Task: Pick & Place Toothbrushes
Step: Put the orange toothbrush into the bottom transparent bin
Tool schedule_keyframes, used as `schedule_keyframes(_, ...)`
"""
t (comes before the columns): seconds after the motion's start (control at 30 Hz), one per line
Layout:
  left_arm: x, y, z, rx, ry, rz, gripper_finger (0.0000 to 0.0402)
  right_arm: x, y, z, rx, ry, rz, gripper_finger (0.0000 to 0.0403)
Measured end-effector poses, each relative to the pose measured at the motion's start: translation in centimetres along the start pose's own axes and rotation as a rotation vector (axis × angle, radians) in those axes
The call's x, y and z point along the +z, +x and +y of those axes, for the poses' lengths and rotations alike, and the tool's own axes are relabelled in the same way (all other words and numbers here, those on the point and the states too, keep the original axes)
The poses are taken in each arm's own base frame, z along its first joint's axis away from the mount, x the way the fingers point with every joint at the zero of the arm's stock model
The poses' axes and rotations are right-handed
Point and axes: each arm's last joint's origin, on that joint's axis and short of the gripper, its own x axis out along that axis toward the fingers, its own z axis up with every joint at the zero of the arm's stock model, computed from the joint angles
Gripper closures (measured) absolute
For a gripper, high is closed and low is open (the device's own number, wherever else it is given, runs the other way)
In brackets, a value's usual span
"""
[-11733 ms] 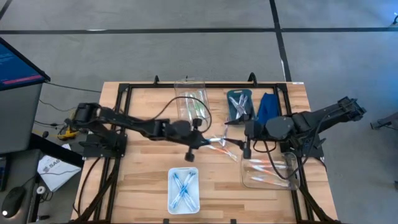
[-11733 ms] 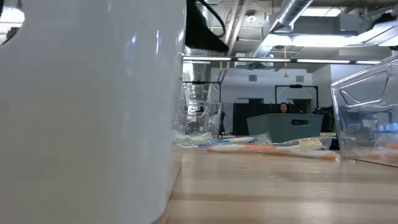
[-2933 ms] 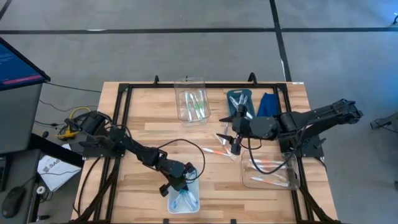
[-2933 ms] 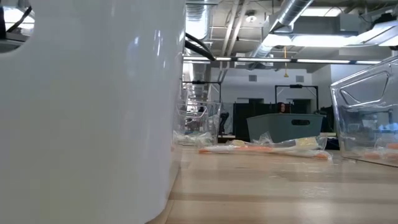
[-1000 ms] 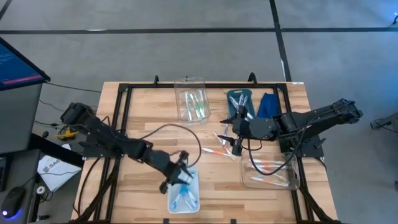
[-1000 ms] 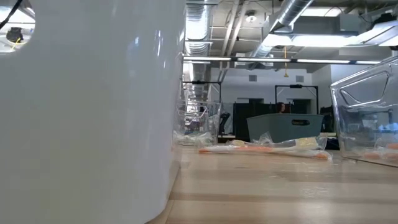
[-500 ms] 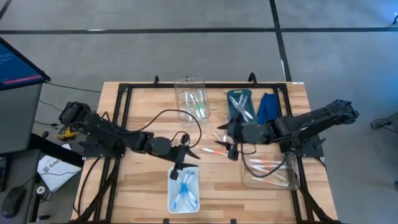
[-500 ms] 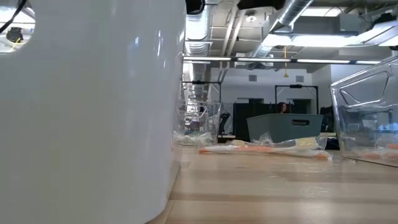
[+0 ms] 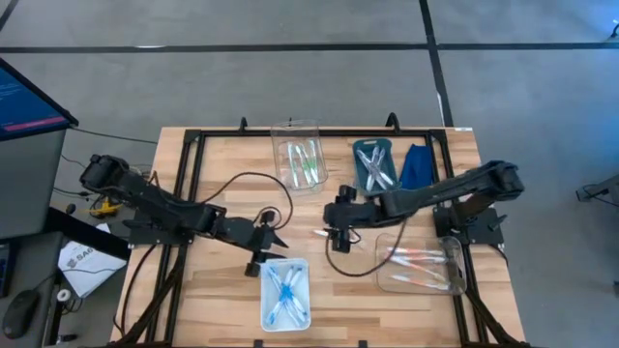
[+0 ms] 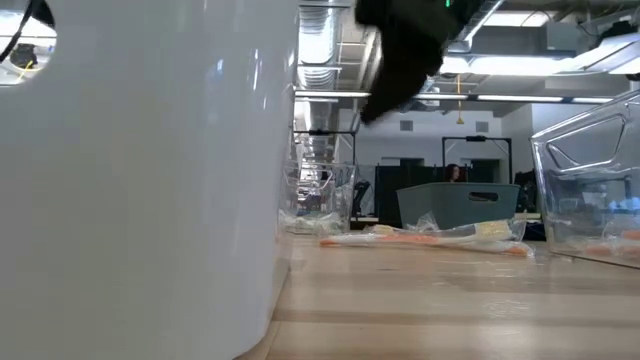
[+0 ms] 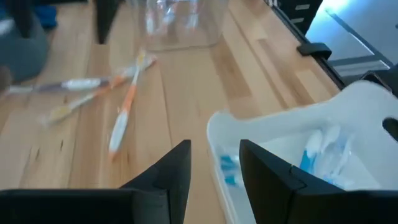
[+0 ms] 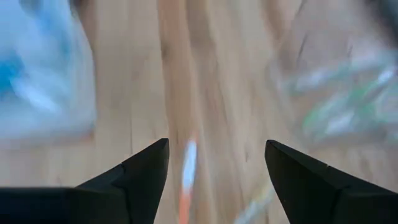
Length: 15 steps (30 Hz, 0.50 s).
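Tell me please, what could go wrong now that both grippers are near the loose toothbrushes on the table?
The right gripper and left gripper are close, so the arms might collide. The open right gripper is above several loose toothbrushes lying crossed, so it may catch two or push them away. The left gripper is beside the white tray and could bump it.

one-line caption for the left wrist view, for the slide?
Left gripper open and empty beside the white tray of blue toothbrushes; orange toothbrushes loose on the table.
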Motion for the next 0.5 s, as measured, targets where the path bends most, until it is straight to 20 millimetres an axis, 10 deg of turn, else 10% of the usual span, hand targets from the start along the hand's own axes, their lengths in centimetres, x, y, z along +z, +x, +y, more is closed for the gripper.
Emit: schedule_keyframes(0.5, -2.5, -4.4, 0.0, -0.034, -0.066, -0.157, 0.0271, -2.8, 7.0, -0.6, 0.189, -0.034, 0.445, 0.0143)
